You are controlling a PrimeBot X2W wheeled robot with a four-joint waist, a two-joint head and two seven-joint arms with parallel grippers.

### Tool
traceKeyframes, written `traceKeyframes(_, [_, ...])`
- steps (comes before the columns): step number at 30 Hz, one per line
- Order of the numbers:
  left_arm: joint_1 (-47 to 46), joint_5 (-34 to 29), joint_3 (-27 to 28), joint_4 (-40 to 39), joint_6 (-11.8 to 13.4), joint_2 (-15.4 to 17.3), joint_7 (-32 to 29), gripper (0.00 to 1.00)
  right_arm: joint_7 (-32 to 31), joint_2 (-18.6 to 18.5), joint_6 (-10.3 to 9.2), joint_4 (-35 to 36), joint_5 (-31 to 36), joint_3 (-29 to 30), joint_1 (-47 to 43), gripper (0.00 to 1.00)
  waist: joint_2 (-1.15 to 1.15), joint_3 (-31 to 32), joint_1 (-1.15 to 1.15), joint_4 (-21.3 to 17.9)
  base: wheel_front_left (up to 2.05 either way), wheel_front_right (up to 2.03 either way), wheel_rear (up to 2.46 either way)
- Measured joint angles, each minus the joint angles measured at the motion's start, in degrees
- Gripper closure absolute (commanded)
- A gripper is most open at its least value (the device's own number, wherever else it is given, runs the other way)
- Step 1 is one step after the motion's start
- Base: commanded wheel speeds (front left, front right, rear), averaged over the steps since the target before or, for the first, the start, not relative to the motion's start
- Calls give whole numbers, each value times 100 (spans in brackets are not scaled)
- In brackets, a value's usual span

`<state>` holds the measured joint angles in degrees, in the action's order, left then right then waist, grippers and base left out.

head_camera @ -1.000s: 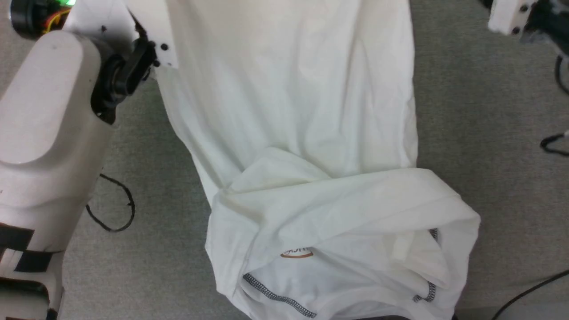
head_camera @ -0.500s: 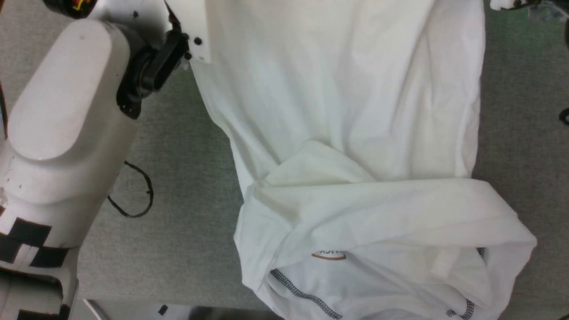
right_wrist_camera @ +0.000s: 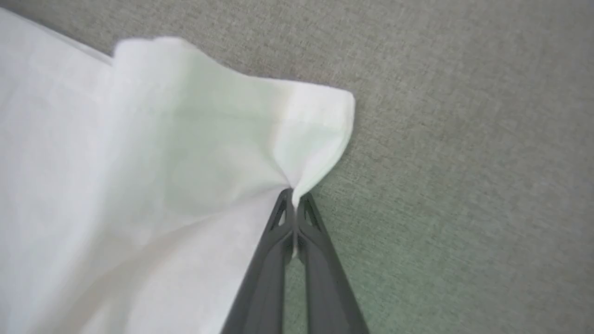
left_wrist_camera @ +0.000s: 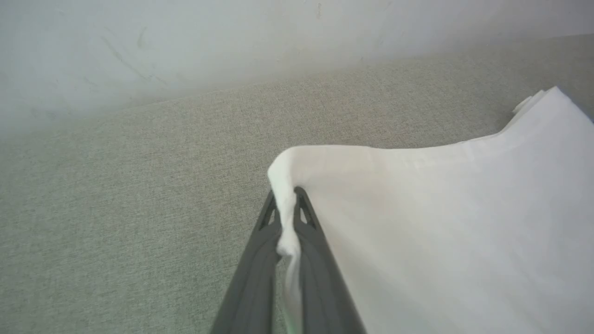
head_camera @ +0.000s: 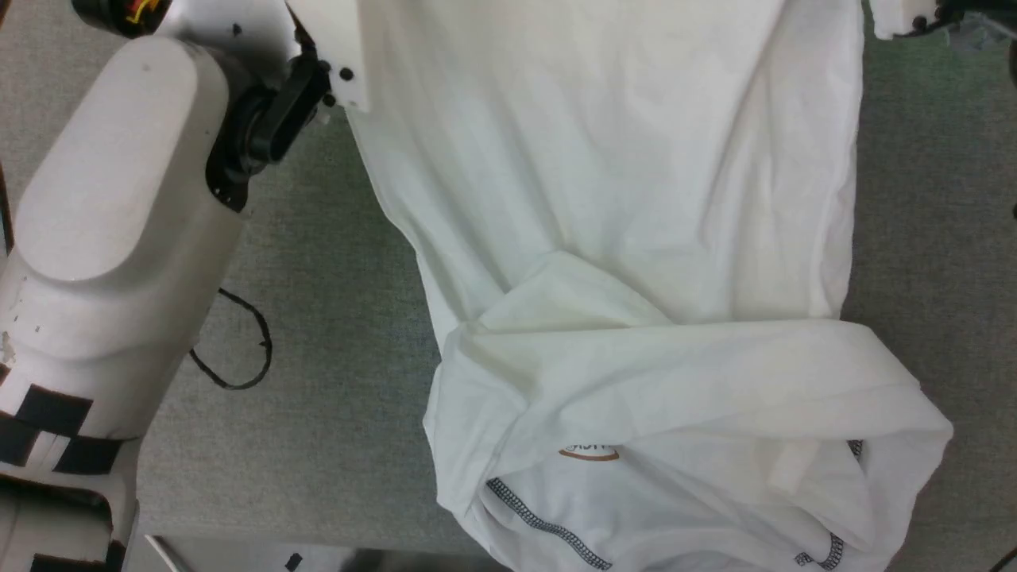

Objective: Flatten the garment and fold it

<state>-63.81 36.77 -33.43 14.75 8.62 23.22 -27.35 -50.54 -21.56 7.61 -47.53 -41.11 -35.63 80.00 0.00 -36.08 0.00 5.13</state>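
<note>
The left claw point(left_wrist_camera: 287, 197) and right claw point(right_wrist_camera: 293, 195) are each clenching a white T-shirt point(head_camera: 604, 199) corner far from its neck label point(head_camera: 588, 453), probably stretching it flat over the tabletop point(head_camera: 334, 334).

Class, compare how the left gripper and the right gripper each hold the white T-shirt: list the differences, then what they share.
The left gripper has the T-shirt bunched well down between its fingers; the right gripper pinches it at the very tips. At the left gripper the edge wraps over as a rounded fold; at the right gripper it puckers into a corner flap. Both are shut on the T-shirt.
</note>
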Motion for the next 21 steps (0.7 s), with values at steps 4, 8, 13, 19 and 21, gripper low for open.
traceKeyframes(4, [-60,-59,-4,392,-10,18,124,100,811,-274,0,112,47,-181,-121,100,0,176,0,-59,0,0,0])
traceKeyframes(8, [-410,-172,-25,844,-155,44,278,100,1497,-476,0,101,79,-256,-50,100,0,384,0,-146,0,0,0])
traceKeyframes(13, [-917,-312,-60,1346,-365,42,519,100,2225,-517,0,78,-15,-352,183,100,0,643,0,-274,0,0,0])
traceKeyframes(19, [-1151,-366,-27,1715,-461,20,980,100,3025,-675,0,146,-208,-553,286,100,0,933,-1,-403,0,0,0])
traceKeyframes(21, [-1144,-364,-25,1777,-479,22,1073,100,3166,-750,0,259,-308,-710,282,100,0,1030,0,-429,0,0,0])
